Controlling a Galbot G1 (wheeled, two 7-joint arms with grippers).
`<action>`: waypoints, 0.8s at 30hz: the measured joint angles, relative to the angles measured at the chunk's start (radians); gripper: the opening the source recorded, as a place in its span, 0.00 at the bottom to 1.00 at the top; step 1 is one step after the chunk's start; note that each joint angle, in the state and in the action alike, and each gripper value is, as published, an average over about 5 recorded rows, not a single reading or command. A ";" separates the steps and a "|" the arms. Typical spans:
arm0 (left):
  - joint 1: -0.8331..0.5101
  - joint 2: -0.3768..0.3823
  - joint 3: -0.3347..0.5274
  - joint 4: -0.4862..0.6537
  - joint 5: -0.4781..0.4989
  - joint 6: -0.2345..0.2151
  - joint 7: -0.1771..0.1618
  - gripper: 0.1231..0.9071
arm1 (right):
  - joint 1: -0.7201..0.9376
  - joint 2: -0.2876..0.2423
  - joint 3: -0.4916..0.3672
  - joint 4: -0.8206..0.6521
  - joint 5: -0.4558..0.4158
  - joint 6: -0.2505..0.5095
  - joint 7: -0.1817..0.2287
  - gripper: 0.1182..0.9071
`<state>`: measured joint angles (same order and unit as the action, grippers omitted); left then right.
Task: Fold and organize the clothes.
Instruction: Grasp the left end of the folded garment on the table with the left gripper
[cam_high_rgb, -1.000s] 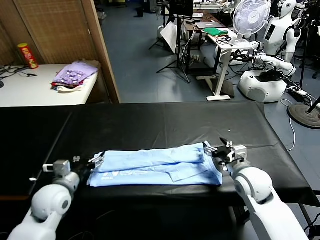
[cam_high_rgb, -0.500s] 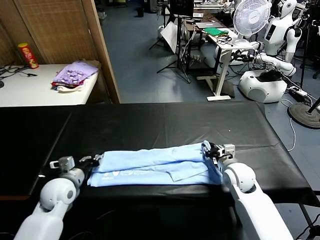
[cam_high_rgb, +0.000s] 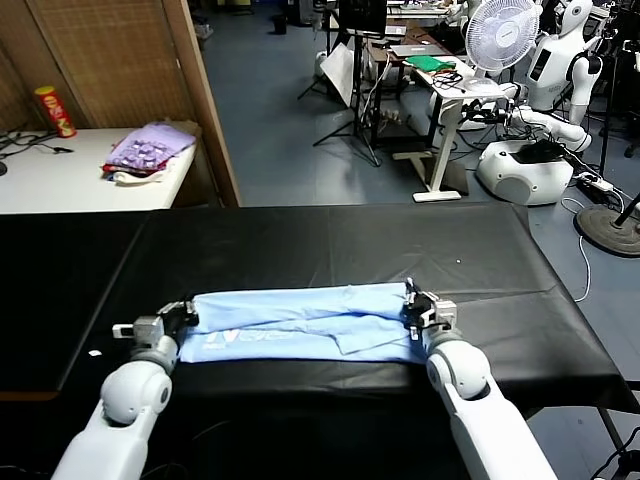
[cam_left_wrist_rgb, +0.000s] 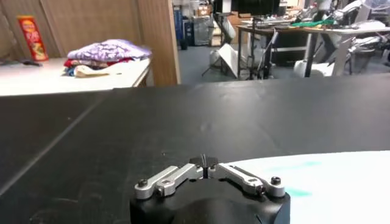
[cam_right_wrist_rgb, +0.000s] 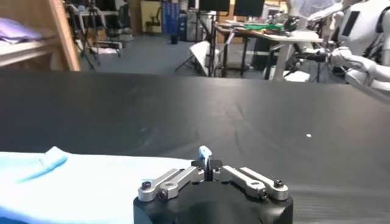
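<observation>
Thin, soft pale-blue cloth of the T-shirt (cam_high_rgb: 300, 320) lies smooth between the left claw (cam_high_rgb: 183, 313) and right claw (cam_high_rgb: 412, 305), both of bare matt metal links on glossy black plastic housings, over the tabletop's (cam_high_rgb: 330, 245) matt, faintly creased black cloth.

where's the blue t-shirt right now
In the head view the blue T-shirt lies as a folded strip across the near edge of the black table, with the left gripper and right gripper at its two ends.
</observation>
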<state>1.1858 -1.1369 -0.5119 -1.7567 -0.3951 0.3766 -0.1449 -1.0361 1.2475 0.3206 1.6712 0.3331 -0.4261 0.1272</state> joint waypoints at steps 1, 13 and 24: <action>0.002 0.002 -0.004 -0.003 -0.004 -0.001 0.001 0.08 | -0.007 -0.006 0.005 0.013 0.000 -0.002 -0.006 0.19; 0.097 0.022 -0.086 -0.116 -0.213 0.070 -0.039 0.82 | -0.105 -0.060 0.062 0.214 0.024 -0.011 -0.018 0.85; 0.213 -0.041 -0.107 -0.154 -0.205 0.051 0.017 0.62 | -0.120 -0.068 0.061 0.269 0.024 -0.013 -0.029 0.86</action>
<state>1.3992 -1.1780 -0.6188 -1.9108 -0.6002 0.4281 -0.1275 -1.1561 1.1794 0.3819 1.9400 0.3570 -0.4390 0.0979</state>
